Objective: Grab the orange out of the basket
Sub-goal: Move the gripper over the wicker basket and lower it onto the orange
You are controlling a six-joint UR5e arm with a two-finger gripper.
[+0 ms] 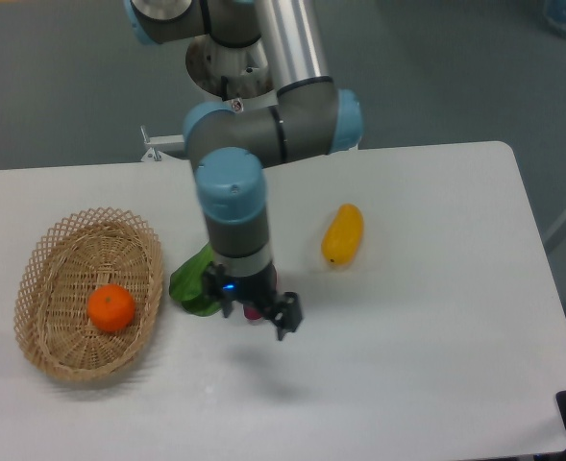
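Resting in upright-oval basket, round orange, end effector spread, empty

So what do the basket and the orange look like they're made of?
The basket looks like tan woven wicker, matte, with an open lattice rim and a tighter weave below. The orange lying in it looks like smooth, slightly glossy fruit peel, though it could be plastic; the view can't settle that.

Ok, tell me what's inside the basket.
The basket holds only the orange, resting on its woven bottom toward the right side. Nothing covers the inside; the gripper is off to the right over the table. Under the orange stays hidden.
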